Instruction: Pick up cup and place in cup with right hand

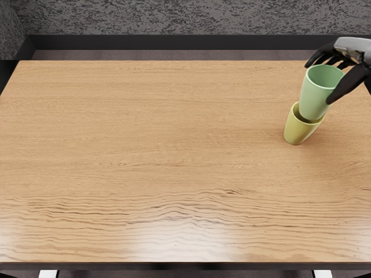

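Our right robot hand [328,84] reaches in from the right edge, fingers arched along the green cup's [317,92] far side, thumb slanting down its near side, clamping it. Beneath the hand, the green cup's base overlaps the yellow cup's [297,131] mouth; we can't make out its depth or the far-side finger contact.
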Robot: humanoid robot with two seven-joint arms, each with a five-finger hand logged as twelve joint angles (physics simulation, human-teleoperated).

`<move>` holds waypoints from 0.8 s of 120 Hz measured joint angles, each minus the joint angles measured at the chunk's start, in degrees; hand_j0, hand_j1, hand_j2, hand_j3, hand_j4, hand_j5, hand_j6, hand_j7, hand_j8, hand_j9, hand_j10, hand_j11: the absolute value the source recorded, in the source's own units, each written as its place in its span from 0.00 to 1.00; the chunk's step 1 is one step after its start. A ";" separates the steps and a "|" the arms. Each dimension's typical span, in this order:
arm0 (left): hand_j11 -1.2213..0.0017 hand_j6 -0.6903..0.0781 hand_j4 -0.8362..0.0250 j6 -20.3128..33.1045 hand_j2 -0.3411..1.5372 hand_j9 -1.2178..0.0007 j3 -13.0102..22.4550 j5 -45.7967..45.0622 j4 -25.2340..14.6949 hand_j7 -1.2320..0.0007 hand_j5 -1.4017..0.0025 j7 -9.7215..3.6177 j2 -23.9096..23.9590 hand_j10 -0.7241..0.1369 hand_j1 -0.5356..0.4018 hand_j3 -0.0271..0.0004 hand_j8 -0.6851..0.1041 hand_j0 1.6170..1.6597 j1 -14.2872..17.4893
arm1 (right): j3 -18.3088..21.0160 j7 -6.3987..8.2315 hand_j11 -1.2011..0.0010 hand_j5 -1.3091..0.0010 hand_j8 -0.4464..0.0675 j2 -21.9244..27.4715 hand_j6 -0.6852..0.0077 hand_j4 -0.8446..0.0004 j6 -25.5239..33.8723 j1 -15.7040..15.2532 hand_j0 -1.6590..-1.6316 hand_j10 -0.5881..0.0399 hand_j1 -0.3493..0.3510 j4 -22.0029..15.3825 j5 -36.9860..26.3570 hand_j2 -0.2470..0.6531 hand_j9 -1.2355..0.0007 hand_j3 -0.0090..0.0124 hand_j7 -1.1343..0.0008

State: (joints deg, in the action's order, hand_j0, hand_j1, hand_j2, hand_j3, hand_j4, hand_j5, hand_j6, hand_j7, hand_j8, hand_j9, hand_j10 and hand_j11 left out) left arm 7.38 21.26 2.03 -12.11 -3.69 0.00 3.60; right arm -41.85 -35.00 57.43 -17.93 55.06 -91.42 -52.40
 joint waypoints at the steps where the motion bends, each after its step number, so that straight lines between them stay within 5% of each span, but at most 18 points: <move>1: 1.00 0.90 0.97 0.00 0.18 1.00 0.00 0.00 0.00 1.00 1.00 0.00 0.00 0.84 0.94 0.98 0.87 0.96 0.00 | 0.00 0.00 0.52 0.56 0.23 -0.02 0.50 0.48 0.02 0.00 0.06 0.24 0.66 0.06 0.00 0.40 0.53 0.43 0.49; 96: 1.00 0.90 0.97 0.00 0.18 1.00 0.00 0.00 -0.01 1.00 1.00 0.00 0.00 0.84 0.94 0.98 0.87 0.96 0.00 | 0.40 0.00 0.52 0.56 0.22 -4.23 0.50 0.48 0.57 0.09 0.06 0.24 0.66 6.00 -1.01 0.41 0.54 0.42 0.50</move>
State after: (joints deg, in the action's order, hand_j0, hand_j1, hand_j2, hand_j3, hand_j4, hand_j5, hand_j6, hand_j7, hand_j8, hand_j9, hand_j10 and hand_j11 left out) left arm 7.38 21.26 2.03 -12.11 -3.69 0.00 3.60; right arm -41.45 -35.00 53.20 -17.35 55.15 -85.42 -53.41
